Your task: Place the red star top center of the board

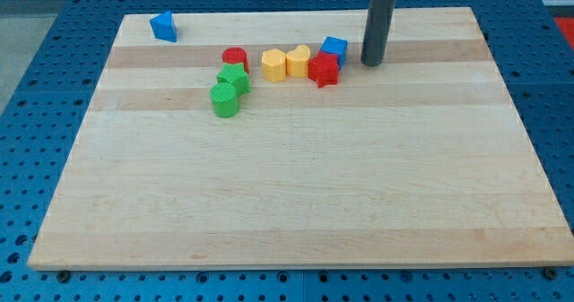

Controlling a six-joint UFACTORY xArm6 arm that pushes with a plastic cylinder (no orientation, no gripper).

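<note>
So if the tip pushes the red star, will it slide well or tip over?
The red star looks squat and flat-bottomed, so it will probably slide on the smooth wooden board rather than tip. Its points may make it rotate if pushed off-centre. It touches the blue block and sits close to the yellow heart, so those may move too. My tip stands to its right.

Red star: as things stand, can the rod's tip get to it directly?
Probably yes. My tip sits just to the view's right of the red star, with bare board between them low down. The blue cube stands close above that path, so a leftward push might clip it.
</note>
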